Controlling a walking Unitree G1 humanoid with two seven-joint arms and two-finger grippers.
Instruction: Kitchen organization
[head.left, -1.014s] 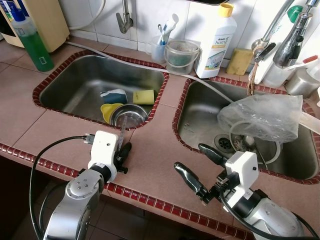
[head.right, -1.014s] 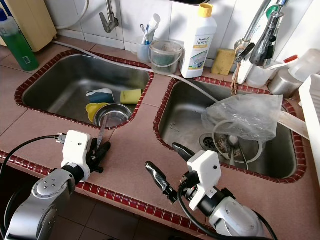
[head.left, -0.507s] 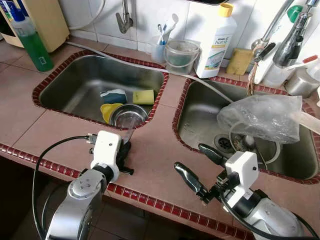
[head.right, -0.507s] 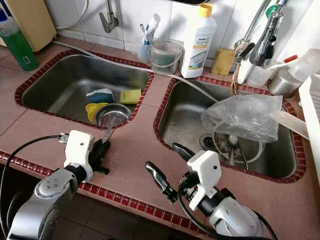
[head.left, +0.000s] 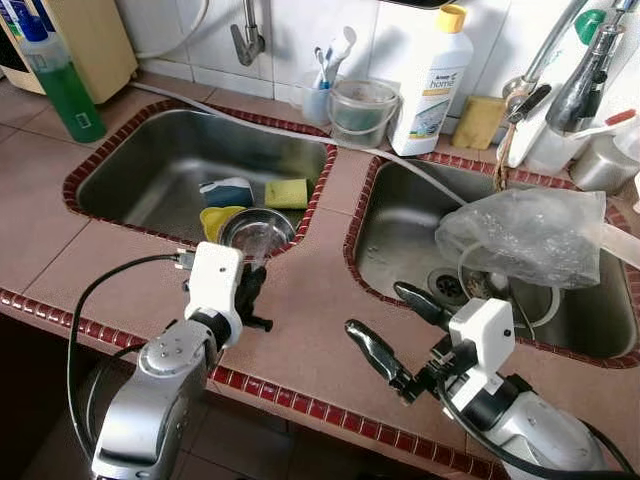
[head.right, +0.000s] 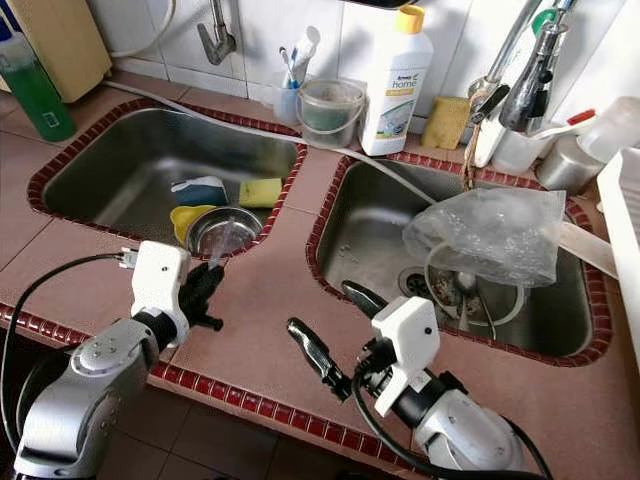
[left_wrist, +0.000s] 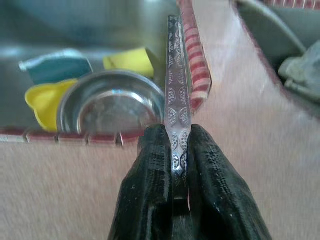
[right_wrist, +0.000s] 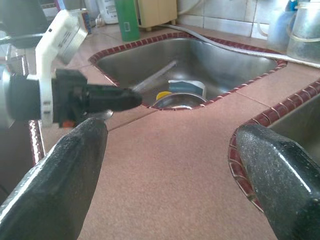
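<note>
Green bottle (head.left: 68, 90), one, far left on the counter (head.left: 300, 310), top cut off by the frame

Left sink (head.left: 150, 165), one: holds one steel bowl (head.left: 256, 231) at its near edge, one yellow dish (head.left: 217, 218) partly under the bowl, one teal-and-white item (head.left: 228, 190) hard to identify, one yellow sponge (head.left: 288, 193)

Left gripper (left_wrist: 172, 165), near the left sink's near rim: fingers (left_wrist: 150, 180) clamped tight on one patterned metal utensil handle (left_wrist: 176, 100), which points toward the sink over the bowl; its working end is hidden in the grip

Far counter, middle: one small cup (head.left: 318, 98) with toothbrushes, count unclear; one clear plastic tub (head.left: 364, 112), contents unclear; one white detergent bottle (head.left: 432, 85) with yellow cap

Right gripper (head.left: 395, 325), over the near counter between the sinks: fingers spread wide, holding nothing

Right sink (head.left: 400, 240), one: one clear plastic bag (head.left: 525, 232) draped over items by the drain, mostly hidden

Far right: one yellow sponge block (head.left: 479, 122); taps and containers, cut off
</note>
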